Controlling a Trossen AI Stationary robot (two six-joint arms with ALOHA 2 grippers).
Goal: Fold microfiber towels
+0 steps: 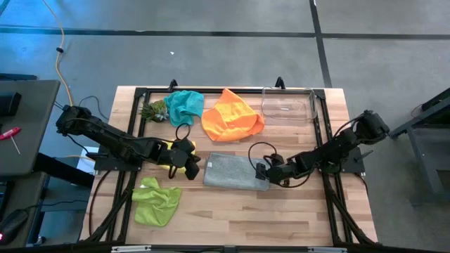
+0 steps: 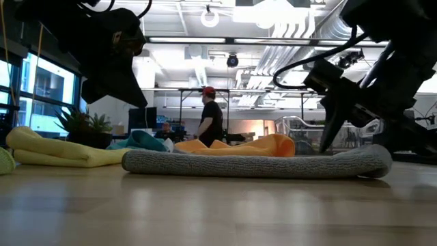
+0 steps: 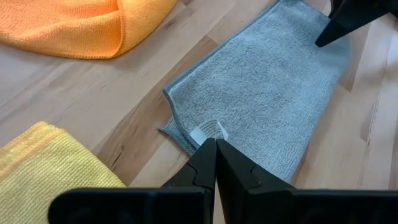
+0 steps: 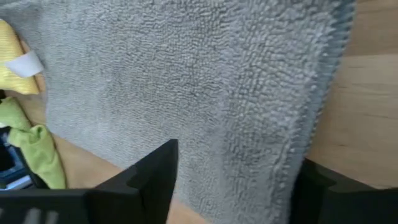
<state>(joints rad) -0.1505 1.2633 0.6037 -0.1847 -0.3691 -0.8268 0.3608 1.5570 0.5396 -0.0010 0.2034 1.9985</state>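
A: Grey towel (image 1: 236, 171) — where?
B: Flat on table (image 1: 295, 211), mid-table, between the two grippers. Folded into a rectangle, long side running left to right. White tag visible at the left edge in left wrist view.

A: Left gripper (image 1: 191, 164)?
B: Just beside the grey towel's left edge, above the tag corner. Fingers (image 3: 214, 163) pressed together, nothing pinched between them. No clear contact with the cloth.

A: Right gripper (image 1: 264, 173)?
B: At the grey towel's right edge, low over the cloth. Fingers (image 4: 149, 171) spread, one over the towel, the other past its hem over bare wood. Nothing held.

A: Other towels?
B: Yellow towel (image 1: 171, 156) directly under the left gripper and arm, mostly hidden from above; folded, near the grey towel's left end. Lime green towel (image 1: 156, 201) crumpled, near-left part of table, well apart from the grey one. Orange towel (image 1: 232, 116) loosely heaped, far side, centre. Teal towel (image 1: 184, 105) bunched, far side, left of the orange one and touching or nearly touching it.

A: Anything else on the table?
B: Small green spiky plant (image 1: 155, 109) just left of the teal towel. Clear plastic bin (image 1: 287, 105) far right, beside the orange towel.

A: Background?
B: Person (image 2: 210, 121) standing in the room beyond the table, seen in low view.
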